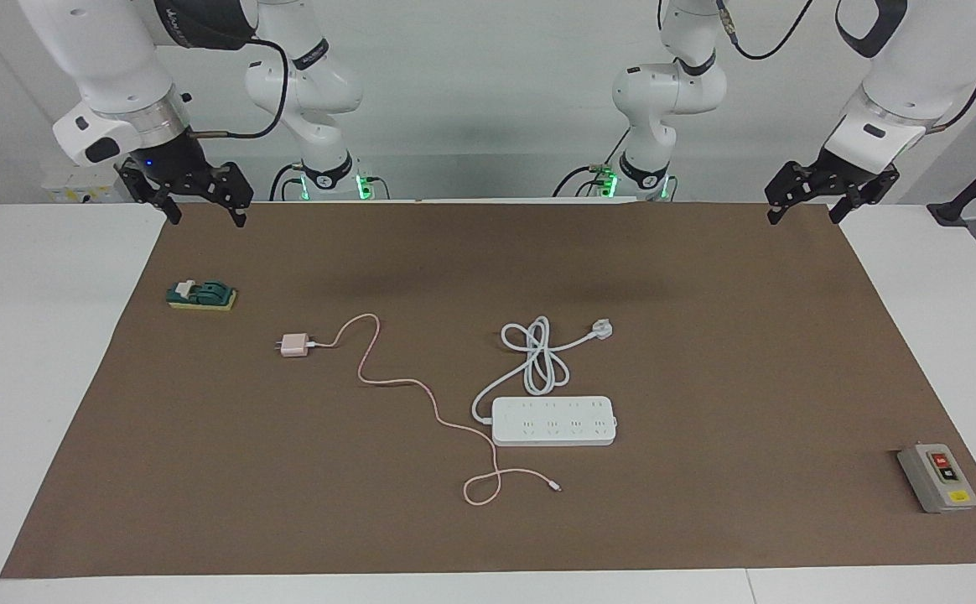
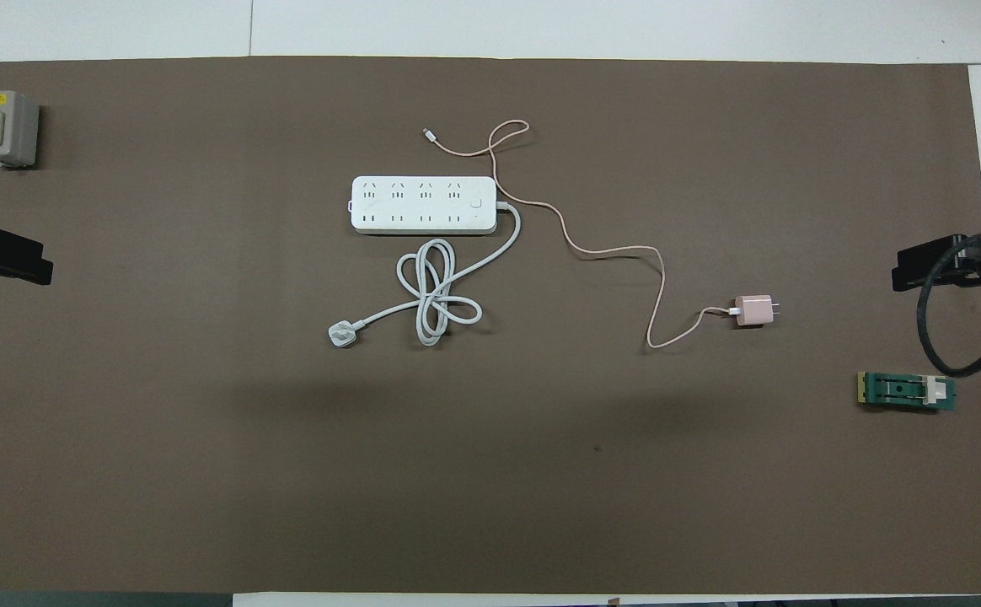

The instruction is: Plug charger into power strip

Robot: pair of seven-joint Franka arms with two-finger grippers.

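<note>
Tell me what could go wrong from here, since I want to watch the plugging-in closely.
The charger lies on its side, prongs pointing away from the power strip, so it needs turning before insertion and could slip. Its pink cable runs right beside the strip and may drag or snag. The strip lies loose on the mat and might slide when pushed. Both the left gripper and right gripper wait open.

A robotics lab, this one: two white robot arms [image 1: 312,92] bolted at the edge of a white desk [image 1: 44,352], green status lights glowing at their bases. A brown paper sheet [image 1: 706,352] covers the worktop beneath each hand, against plain bare white walls.
</note>
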